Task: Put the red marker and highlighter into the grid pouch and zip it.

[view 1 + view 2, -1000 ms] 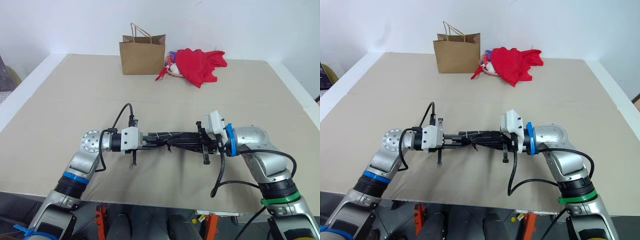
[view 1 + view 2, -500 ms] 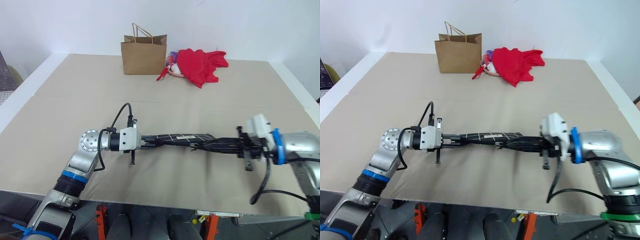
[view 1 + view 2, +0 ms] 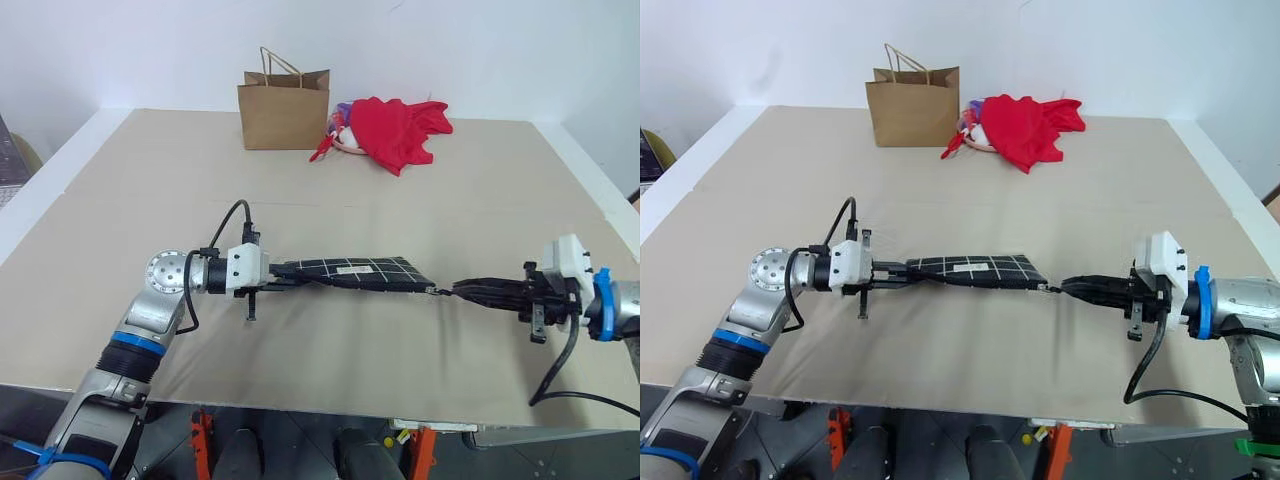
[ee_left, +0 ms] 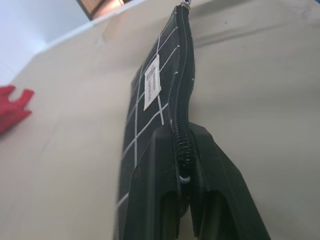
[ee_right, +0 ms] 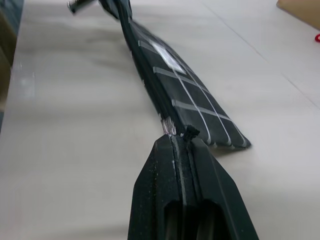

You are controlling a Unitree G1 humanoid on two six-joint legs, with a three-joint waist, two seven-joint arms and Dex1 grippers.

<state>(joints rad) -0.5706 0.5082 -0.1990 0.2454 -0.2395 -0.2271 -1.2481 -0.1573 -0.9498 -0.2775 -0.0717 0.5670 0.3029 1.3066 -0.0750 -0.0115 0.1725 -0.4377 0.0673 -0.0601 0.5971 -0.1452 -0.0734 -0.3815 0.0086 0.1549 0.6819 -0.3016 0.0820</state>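
— Which step?
— Zipping: the grid pouch hangs stretched low above the desk, left gripper clamping one end, right gripper pinching the zipper pull.
— Next?
— Probably check closure, then lower it.

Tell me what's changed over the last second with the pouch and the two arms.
The right gripper swung out to the robot's right, pulling the zipper pull along, so the bunched grid pouch now lies stretched flat. The left gripper kept its clamp on the other end. Paper bag and red cloth unchanged.
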